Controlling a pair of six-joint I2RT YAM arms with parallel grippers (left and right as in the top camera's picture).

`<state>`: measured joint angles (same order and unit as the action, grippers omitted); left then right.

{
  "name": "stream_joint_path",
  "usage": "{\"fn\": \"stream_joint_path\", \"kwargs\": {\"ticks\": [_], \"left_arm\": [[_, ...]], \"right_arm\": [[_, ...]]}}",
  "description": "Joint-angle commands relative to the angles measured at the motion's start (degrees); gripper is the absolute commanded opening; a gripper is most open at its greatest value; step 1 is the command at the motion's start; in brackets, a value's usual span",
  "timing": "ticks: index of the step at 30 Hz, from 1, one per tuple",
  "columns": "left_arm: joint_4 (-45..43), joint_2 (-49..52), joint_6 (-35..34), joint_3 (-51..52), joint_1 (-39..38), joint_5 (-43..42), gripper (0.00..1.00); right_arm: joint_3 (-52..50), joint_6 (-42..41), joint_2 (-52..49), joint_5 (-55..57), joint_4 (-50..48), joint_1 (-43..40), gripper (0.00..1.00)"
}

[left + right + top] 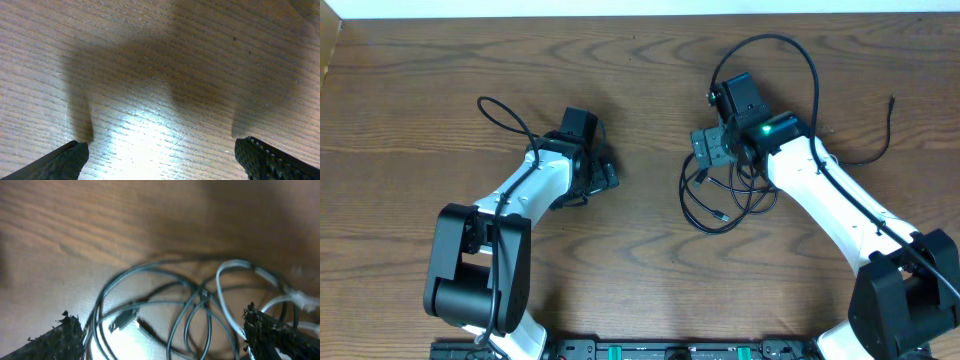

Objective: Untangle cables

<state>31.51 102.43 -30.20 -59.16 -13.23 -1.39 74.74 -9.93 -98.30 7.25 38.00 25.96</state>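
The right gripper (162, 330) has its two dark fingers wide apart and holds nothing; it hangs low over the tangle of thin black and white cables (165, 295), which lies on the brown wooden table (420, 80) right of the centre of the overhead frame. The left gripper (162, 152) is also spread open and empty, above bare wood left of the centre, well apart from the tangle. In the right wrist view the black loops cross each other several times, a small plug end (122, 322) lies in the lower left, and the one white cable (225, 280) curves at the right. I judge the cords to be light, soft and a little slippery, so a pull would drag the whole bundle. A free outer loop or the plug end seems the best place to hold.
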Motion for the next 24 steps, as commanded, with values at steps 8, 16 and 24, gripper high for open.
{"fn": "stream_joint_path", "kwargs": {"ticks": [8, 16, 24], "left_arm": [[0.15, 0.24, -0.13, -0.94, -0.13, 0.35, 1.0], [0.17, 0.24, -0.13, -0.94, -0.13, 0.35, 1.0], [0.17, 0.24, -0.13, -0.94, -0.13, 0.35, 1.0]], "right_arm": [[0.37, 5.97, -2.14, 1.57, -5.44, -4.7, 0.99], [0.37, 5.97, -9.42, -3.56, -1.6, -7.65, 0.98], [0.37, 5.7, -11.39, -1.88, -1.95, -7.19, 0.72]]}}
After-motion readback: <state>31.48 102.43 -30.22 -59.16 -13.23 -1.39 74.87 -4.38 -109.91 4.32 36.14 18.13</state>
